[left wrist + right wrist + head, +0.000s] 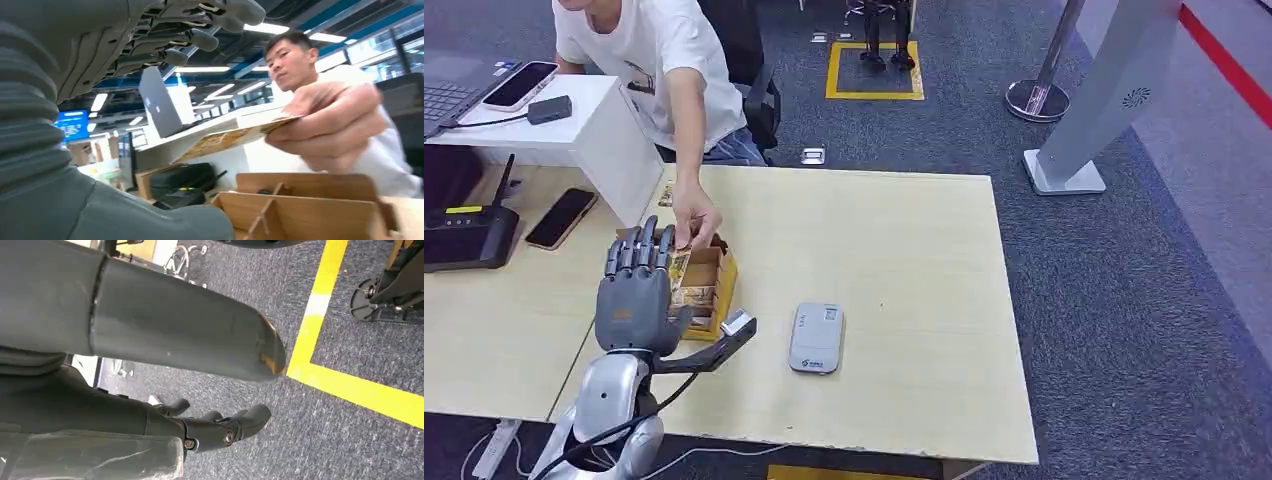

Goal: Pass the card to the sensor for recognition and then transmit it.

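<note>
The robot's left hand [636, 290] hovers with fingers apart and empty beside the card [235, 136], which a person's hand [695, 224] pinches; a mistimed handover could drop it.

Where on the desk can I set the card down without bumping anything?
Bare wood runs from the grey sensor to the desk's right edge, and behind it. Crowded around the wooden box: the left hand, a person's hand holding the card.
</note>
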Robot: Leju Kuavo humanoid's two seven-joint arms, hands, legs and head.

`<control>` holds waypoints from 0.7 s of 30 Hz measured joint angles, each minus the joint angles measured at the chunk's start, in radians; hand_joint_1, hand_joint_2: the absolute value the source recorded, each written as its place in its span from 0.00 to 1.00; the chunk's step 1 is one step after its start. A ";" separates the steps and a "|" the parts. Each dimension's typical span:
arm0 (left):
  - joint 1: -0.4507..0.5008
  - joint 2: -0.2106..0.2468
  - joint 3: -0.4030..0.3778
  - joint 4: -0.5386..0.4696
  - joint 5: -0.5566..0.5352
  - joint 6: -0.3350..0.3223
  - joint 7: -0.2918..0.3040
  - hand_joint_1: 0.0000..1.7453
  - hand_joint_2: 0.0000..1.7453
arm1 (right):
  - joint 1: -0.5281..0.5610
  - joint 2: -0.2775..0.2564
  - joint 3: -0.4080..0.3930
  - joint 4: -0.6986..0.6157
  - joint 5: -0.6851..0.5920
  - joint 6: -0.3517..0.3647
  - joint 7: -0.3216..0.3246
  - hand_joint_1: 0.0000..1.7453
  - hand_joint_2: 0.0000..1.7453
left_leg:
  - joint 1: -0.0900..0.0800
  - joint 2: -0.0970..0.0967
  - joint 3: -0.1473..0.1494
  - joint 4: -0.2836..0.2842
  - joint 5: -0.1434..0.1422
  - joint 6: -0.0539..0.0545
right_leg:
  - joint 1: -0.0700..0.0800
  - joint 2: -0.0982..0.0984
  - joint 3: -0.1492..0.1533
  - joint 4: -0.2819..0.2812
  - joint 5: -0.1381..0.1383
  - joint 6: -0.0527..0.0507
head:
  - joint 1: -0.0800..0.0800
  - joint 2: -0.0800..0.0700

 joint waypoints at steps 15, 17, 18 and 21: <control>0.022 0.000 -0.026 -0.019 0.000 0.008 -0.013 0.00 1.00 | 0.000 0.000 -0.002 0.000 0.000 -0.001 -0.002 0.00 0.00 | 0.000 0.000 0.000 0.000 0.000 0.000 | 0.000 0.000 0.000 0.000 0.000 0.000 | 0.000 0.000; 0.022 0.001 -0.026 -0.019 0.000 0.008 -0.009 0.00 1.00 | 0.000 0.000 -0.002 0.000 0.000 -0.001 0.000 0.00 0.00 | 0.000 0.000 0.000 0.000 0.000 0.000 | 0.000 0.000 0.000 0.000 0.000 0.000 | 0.000 0.000; 0.022 0.002 -0.026 -0.019 0.000 0.007 -0.007 0.91 1.00 | 0.000 0.000 -0.003 0.000 0.000 -0.001 0.000 0.00 0.00 | 0.000 0.000 0.000 0.000 0.000 0.000 | 0.000 0.000 0.000 0.000 0.000 0.000 | 0.000 0.000; 0.022 0.003 -0.026 -0.019 0.000 0.003 0.000 1.00 1.00 | 0.000 0.000 -0.003 0.000 0.000 -0.001 0.002 0.00 0.00 | 0.000 0.000 0.000 0.000 0.000 0.000 | 0.000 0.000 0.000 0.000 0.000 0.000 | 0.000 0.000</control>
